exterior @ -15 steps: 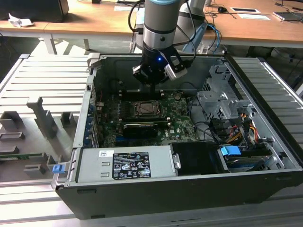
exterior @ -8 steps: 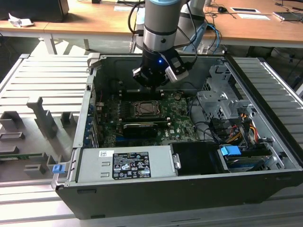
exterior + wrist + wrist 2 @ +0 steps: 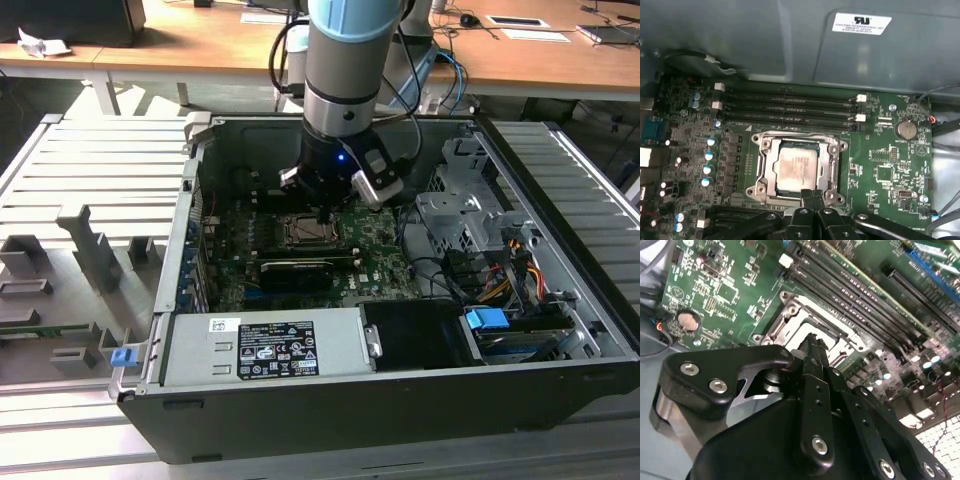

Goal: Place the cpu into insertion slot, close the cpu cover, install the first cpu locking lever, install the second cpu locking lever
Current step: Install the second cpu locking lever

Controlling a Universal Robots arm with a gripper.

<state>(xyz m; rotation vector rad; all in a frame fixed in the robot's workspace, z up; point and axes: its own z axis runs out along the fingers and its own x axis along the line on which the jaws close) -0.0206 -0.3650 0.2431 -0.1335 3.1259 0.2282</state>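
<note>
The cpu, a pale metal square, lies flat in the insertion slot on the green board. Around it lies the cpu cover, a silvery frame that looks lowered over the chip's edges. In the exterior view my gripper hangs inside the open computer case, just above the socket. In both wrist views its black fingers press together with nothing between them, and the gripper ends at the cover's near edge. The second wrist view has the gripper over the cover. I cannot make out the locking levers.
Long black memory slots run beside the socket, and a coin battery sits on the board. A long black card, a silver power supply, a metal drive cage and loose cables crowd the case.
</note>
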